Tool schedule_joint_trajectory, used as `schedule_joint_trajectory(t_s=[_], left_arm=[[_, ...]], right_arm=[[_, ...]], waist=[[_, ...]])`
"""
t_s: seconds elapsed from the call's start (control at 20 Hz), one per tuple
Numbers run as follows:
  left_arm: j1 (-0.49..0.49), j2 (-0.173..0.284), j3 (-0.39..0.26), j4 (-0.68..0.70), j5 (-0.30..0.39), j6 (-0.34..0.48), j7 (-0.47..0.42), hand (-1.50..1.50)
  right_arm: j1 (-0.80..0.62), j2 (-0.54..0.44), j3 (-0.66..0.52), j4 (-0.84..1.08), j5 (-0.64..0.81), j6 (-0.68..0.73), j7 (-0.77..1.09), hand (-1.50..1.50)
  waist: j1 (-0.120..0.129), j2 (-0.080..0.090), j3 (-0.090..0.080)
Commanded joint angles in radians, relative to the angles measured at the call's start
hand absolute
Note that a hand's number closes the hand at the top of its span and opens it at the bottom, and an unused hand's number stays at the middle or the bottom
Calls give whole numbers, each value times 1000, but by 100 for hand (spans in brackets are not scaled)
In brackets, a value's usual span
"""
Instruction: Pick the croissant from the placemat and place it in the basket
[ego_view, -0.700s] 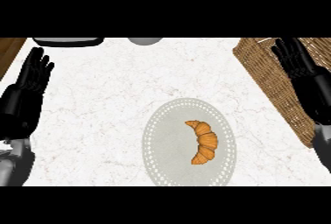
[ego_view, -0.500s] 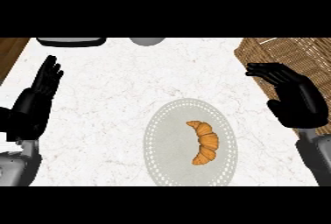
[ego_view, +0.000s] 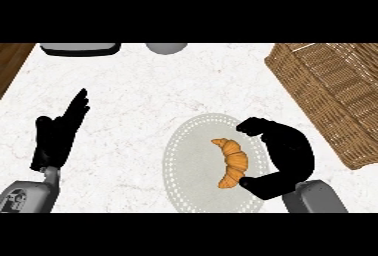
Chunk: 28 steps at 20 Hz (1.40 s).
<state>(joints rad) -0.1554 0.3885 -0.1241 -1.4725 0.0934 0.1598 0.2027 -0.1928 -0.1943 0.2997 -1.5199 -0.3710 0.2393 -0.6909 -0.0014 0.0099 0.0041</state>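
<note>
Taking the croissant (ego_view: 233, 162) as the landmark: far to its left the left robot hand (ego_view: 60, 135) rests over the white marbled worktop (ego_view: 148, 90), fingers straight and together, pointing up and away, holding nothing. Its grey forearm is cut off by the lower edge. Up and to the left of the croissant, a dark-rimmed tray-like thing (ego_view: 80, 48) and a grey rounded thing (ego_view: 166, 47) are cropped at the far edge, too little showing to name them. Wide bare worktop lies between the left robot hand and the croissant. The croissant itself lies on the pale round placemat (ego_view: 193, 160), right of its middle, curved and standing lengthwise. Just to its right the right robot hand (ego_view: 284, 155) arches beside it, fingers and thumb curled inward toward both its ends; whether they touch it I cannot tell. This robot hand hides parts of the placemat's right rim. Further right and up, the wicker basket (ego_view: 332, 90) runs off the right edge.
</note>
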Motion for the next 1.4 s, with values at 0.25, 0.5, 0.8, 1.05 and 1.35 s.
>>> schedule_joint_trajectory(t_s=[0.25,0.5,0.8,1.05,1.35], left_arm=[[-1,-7,-4,56,-26,5,10,0],[-25,-11,17,79,-10,-1,15,0],[-44,-14,29,78,-9,-9,38,0],[-26,-15,35,17,-23,-47,61,0],[-16,-72,33,-32,-79,-35,102,0]], right_arm=[[39,-263,-79,-89,365,-256,185,-150],[52,-533,-57,-164,490,-99,303,-150],[81,-734,-82,-305,376,192,389,-150],[131,-696,-118,-337,390,262,416,-150],[136,-560,-167,-333,450,294,479,-150]], waist=[[-33,-18,-9],[-35,-18,-9],[-21,-16,-6],[-2,-13,-4],[2,-12,-4]])
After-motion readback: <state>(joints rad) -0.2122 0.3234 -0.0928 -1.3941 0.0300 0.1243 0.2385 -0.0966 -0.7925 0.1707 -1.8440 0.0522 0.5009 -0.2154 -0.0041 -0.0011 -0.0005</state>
